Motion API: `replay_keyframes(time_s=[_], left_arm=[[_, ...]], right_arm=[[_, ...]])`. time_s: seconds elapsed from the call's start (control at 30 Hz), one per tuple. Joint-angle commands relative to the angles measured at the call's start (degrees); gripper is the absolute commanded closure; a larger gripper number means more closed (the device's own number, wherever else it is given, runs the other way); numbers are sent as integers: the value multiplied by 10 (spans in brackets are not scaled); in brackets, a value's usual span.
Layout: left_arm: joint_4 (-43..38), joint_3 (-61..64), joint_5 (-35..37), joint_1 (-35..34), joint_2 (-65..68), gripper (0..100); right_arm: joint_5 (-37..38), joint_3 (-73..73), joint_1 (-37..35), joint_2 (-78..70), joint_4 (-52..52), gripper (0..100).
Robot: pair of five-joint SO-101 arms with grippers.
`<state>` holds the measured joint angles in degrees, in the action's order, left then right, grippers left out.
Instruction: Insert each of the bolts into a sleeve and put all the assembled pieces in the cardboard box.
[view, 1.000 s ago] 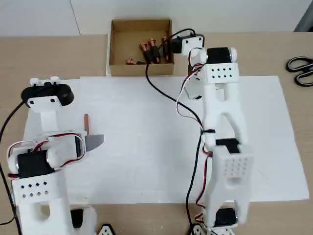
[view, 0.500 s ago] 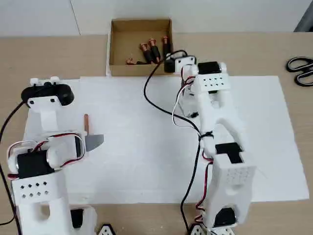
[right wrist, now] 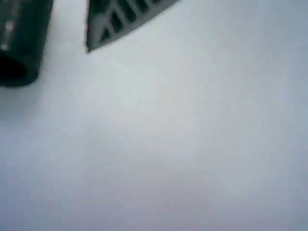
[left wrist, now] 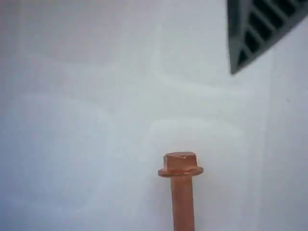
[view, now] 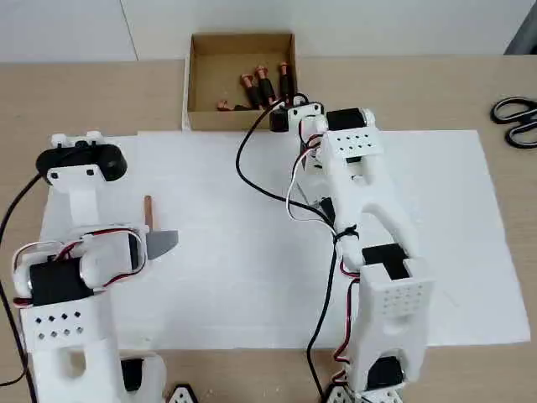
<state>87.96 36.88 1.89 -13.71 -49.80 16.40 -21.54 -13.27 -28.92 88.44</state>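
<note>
A copper bolt point(view: 148, 211) lies on the white paper beside my left gripper point(view: 158, 241). In the left wrist view the bolt point(left wrist: 181, 192) shows its hex head, with one grey finger point(left wrist: 255, 33) apart from it and nothing closing on it. My right arm point(view: 348, 147) hangs over the paper just in front of the cardboard box point(view: 189, 84). In the right wrist view a black sleeve point(right wrist: 19, 43) lies on the paper next to that gripper's grey finger point(right wrist: 120, 19), with a gap between them. Several assembled pieces point(view: 264, 88) lie in the box.
The white paper sheet point(view: 252, 277) covers most of the wooden table. Black scissors point(view: 516, 117) lie at the far right edge. Cables from the right arm point(view: 252, 159) trail across the paper near the box.
The right arm has pulled back from over the box, and its wrist now hangs over the paper's far edge. The left arm and the bolt have not moved.
</note>
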Motion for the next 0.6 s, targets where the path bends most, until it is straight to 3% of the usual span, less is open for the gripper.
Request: replay_keyframes(time_s=[0.0,0.57], left_arm=[[-5,-1,-6,-4,-9,650],[-5,-1,-6,-4,-9,650]], right_arm=[[-6,-3,0,5,7,824],[-6,-1,18,-55,11,825]])
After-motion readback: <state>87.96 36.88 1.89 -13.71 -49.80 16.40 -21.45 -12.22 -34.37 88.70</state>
